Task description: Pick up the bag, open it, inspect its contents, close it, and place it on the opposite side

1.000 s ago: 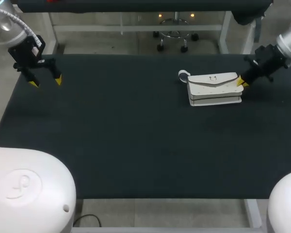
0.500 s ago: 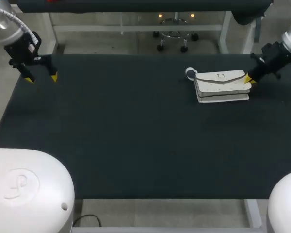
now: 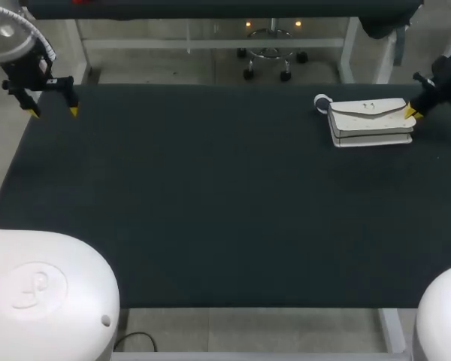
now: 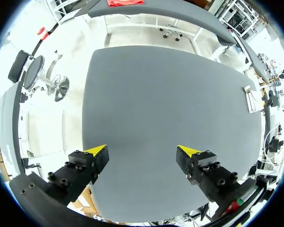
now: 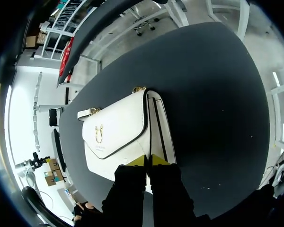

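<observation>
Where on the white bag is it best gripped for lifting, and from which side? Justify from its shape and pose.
Probably its short right end, approached from the robot's right. The white bag lies flap face up, so that narrow end edge faces the right gripper, whose tips pinch there; the broad flap offers nothing thin to pinch.

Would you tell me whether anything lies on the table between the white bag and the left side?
Nothing visible does. The bag lies at the table's far right, the right gripper shut on its end. The surface from there leftward shows nothing, and the left gripper hangs open at the far left corner.
</observation>
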`<state>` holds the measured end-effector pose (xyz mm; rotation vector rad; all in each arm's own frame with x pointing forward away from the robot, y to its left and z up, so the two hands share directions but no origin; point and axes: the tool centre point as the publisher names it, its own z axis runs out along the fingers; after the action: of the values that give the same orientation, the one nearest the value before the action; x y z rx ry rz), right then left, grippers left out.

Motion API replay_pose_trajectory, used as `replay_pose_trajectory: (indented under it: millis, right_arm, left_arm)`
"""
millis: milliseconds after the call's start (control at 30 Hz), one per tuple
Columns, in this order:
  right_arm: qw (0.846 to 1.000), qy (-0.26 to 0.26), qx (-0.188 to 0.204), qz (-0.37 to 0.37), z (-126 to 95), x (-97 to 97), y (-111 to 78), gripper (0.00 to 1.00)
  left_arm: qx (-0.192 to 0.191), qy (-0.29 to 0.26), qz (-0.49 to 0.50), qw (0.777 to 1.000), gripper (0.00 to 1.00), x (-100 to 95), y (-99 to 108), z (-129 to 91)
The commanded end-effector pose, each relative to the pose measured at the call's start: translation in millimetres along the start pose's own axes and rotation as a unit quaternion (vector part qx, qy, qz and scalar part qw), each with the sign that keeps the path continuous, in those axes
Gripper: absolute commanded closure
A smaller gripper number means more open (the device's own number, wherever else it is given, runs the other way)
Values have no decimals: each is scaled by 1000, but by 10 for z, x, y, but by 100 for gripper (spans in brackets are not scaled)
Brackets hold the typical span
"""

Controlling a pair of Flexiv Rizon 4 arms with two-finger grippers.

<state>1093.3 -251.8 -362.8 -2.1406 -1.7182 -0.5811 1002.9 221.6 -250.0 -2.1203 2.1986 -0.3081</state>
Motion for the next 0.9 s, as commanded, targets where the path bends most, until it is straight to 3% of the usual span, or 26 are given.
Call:
replay_pose_trajectory:
  millis: [33, 333, 900]
  right_arm:
    - [1000, 1, 11, 2, -104, -176, 165, 100]
    - [1000, -10, 13, 15, -238, -440, 293, 100]
    - [999, -24, 2, 23, -464, -724, 456, 100]
  left_arm:
    - [-10, -7, 0, 1000, 0, -25, -96, 2]
    - [-16, -12, -11, 1000, 0, -107, -147, 33]
    - [-18, -14, -18, 1000, 0, -135, -143, 23]
